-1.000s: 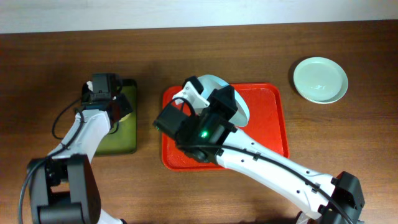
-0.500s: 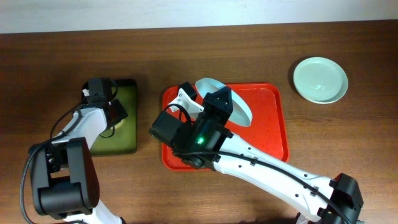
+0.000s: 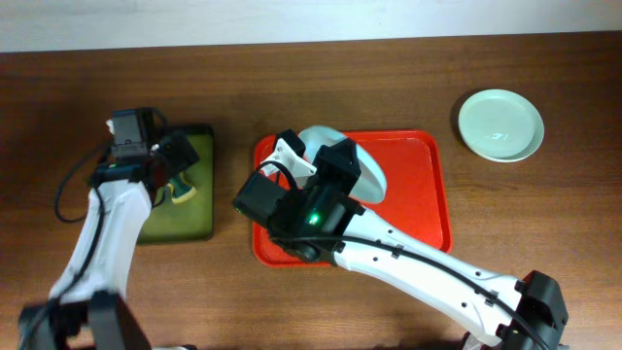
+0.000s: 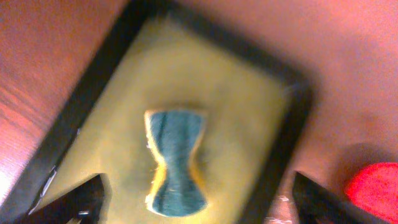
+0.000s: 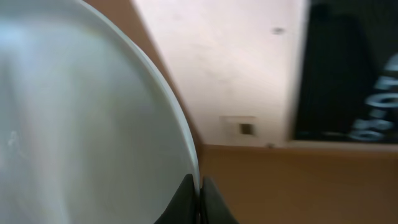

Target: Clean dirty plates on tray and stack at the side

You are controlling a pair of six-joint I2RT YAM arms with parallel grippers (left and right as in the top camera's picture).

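Observation:
A pale blue plate (image 3: 364, 167) is tilted on edge over the back left of the red tray (image 3: 418, 199). My right gripper (image 3: 335, 163) is shut on its rim. In the right wrist view the two fingertips (image 5: 186, 200) pinch the thin rim of the plate (image 5: 81, 124). A pale green plate (image 3: 501, 124) lies flat on the table at the far right. My left gripper (image 3: 165, 163) hangs open over the olive-green tray (image 3: 190, 226). Below and between its spread fingers (image 4: 81, 200) a blue-and-yellow sponge (image 4: 177, 162) lies on that tray.
The olive-green tray (image 4: 249, 106) has a black rim and sits left of the red tray, whose corner (image 4: 373, 186) shows in the left wrist view. My right arm (image 3: 428, 267) crosses the red tray's front edge. Brown table surrounds both trays.
My left gripper has opened and let go of the sponge, which now lies on the olive-green tray; the arm has drawn back to the left. The right gripper still holds the plate, tilted slightly differently.

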